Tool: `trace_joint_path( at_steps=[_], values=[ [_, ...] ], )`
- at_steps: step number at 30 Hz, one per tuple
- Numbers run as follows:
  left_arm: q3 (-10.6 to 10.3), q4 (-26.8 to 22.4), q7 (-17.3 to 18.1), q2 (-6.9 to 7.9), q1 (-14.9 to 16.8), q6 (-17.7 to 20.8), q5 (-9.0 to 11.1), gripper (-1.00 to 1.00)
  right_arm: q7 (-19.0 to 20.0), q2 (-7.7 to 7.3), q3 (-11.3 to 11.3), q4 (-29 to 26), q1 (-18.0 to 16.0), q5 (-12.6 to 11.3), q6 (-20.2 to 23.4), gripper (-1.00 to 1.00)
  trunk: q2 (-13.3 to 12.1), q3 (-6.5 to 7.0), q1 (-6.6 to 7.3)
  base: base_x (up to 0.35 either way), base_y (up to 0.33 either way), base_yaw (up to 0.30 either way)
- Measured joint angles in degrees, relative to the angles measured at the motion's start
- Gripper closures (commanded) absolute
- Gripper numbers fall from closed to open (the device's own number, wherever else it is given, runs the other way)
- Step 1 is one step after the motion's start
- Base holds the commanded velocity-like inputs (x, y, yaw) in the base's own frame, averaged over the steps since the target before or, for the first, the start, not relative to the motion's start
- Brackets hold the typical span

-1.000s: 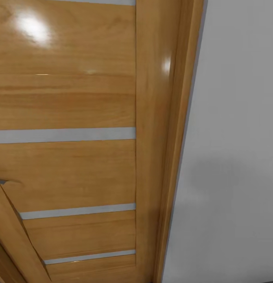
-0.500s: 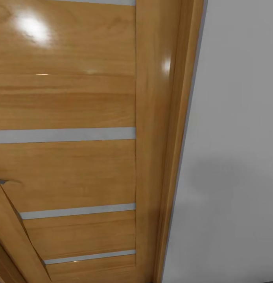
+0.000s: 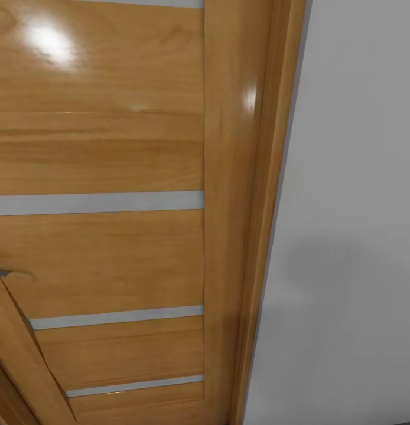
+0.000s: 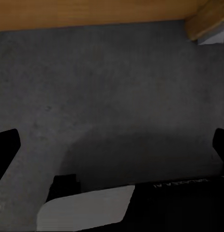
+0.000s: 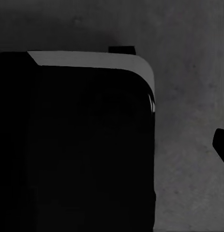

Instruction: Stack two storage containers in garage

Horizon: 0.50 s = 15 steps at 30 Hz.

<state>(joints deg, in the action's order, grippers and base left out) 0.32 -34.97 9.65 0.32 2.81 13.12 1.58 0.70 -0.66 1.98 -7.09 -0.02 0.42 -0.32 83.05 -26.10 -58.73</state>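
Note:
The two storage containers are out of view. In the left wrist view my left gripper (image 4: 112, 147) is open, its dark fingertips (image 4: 5, 150) at the two picture edges with only the dark grey speckled floor (image 4: 112, 72) between them. My right gripper (image 5: 112, 145) hangs over the same kind of floor (image 5: 189, 58). One of its fingertips (image 5: 221, 145) shows at the picture edge, set wide, and nothing is held.
Close ahead in the head view is a glossy wooden door (image 3: 98, 147) with grey cross strips, its frame (image 3: 246, 206) and a pale grey wall (image 3: 347, 206). My own dark base (image 5: 82, 145) sits beside the right gripper. The door's bottom edge (image 4: 92, 12) meets the floor.

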Motion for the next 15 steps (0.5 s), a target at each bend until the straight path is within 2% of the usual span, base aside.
trace_joint_path(
  at_steps=[1, 5, 6, 12, 14, 15],
  values=[
    [0.3, -7.5, 0.1, 0.20, -1.4, 2.8, 0.2, -1.00, 0.0, -0.08, 0.1, -0.5, -0.1, 0.0, 0.0, -1.00, 0.0, 0.00, 0.00, 0.000, 0.000, 0.000],
    [1.8, -20.8, 0.2, 0.43, -5.7, 8.8, 0.4, -1.00, 0.0, -0.13, 0.1, -1.0, -0.2, -0.2, 0.0, -1.00, 0.0, -0.02, 0.00, 0.000, 0.000, 0.000],
    [3.2, -25.9, 0.3, 0.49, -7.3, 11.6, 0.5, -1.00, 0.0, -0.13, 0.1, -1.2, -0.2, -0.2, 0.0, -1.00, 0.0, -0.01, 0.00, 0.000, 0.000, 0.000],
    [9.1, -39.0, 2.0, 0.55, -9.5, 18.5, 0.6, -1.00, -0.1, -0.06, 0.2, -1.5, -0.4, -0.3, 0.0, -1.00, 0.0, -0.02, 0.00, 0.000, 0.000, 0.000],
    [11.7, -44.8, 5.6, 0.63, -10.0, 22.0, 0.7, -1.00, -0.1, -0.01, 0.2, -2.4, -0.4, -0.3, 0.0, -1.00, 0.0, -0.01, 0.00, 0.000, 0.000, 0.000],
    [12.2, -45.6, 6.3, 0.68, -10.1, 22.4, 0.6, -1.00, -0.1, -0.02, 0.2, -2.6, -0.4, -0.4, 0.0, -1.00, 0.0, -0.02, 0.00, 0.000, 0.000, 0.000]
  ],
)
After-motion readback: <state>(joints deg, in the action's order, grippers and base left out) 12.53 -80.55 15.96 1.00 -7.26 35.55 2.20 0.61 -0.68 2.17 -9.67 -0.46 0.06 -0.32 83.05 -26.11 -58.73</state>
